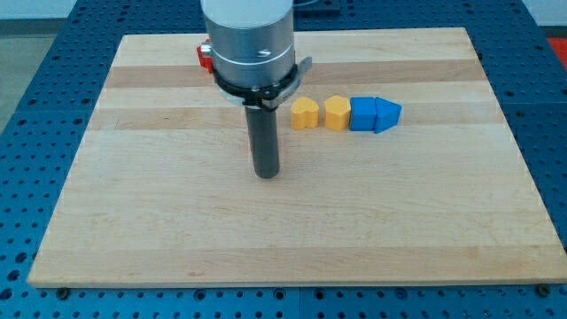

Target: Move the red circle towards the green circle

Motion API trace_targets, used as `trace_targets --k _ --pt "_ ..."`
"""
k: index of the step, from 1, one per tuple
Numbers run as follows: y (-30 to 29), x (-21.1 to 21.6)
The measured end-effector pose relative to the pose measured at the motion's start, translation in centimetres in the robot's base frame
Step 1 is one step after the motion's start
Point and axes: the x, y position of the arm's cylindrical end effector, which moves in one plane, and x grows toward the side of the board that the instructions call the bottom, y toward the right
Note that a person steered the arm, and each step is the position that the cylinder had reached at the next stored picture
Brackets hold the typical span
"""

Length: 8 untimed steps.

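Camera view: no writing or containers can be made out. My tip (pixel 266 174) is seen resting on the wooden tabletop (pixel 177 221), a plain rod tool gripping nothing. Only an edge of a red block (pixel 203 55) shows behind the arm, toward the view's top. Two yellow blocks (pixel 305 113) (pixel 337 112) and two blue blocks (pixel 363 114) (pixel 387 114) are lined up to the tip's right.

My tip (pixel 266 175) rests left-below the yellow blocks (pixel 305 114) and blue blocks (pixel 363 114).

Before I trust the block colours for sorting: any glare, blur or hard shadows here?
Camera view: even light, no glare on the wooden board; yellow blocks and blue blocks sharp; my tip casts only a faint shadow; a red block is mostly hidden.
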Motion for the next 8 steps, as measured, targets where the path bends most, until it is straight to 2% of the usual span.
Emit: trace_targets --k 4,8 --pt "0.4 -3.0" --pt "-7.1 -6.5"
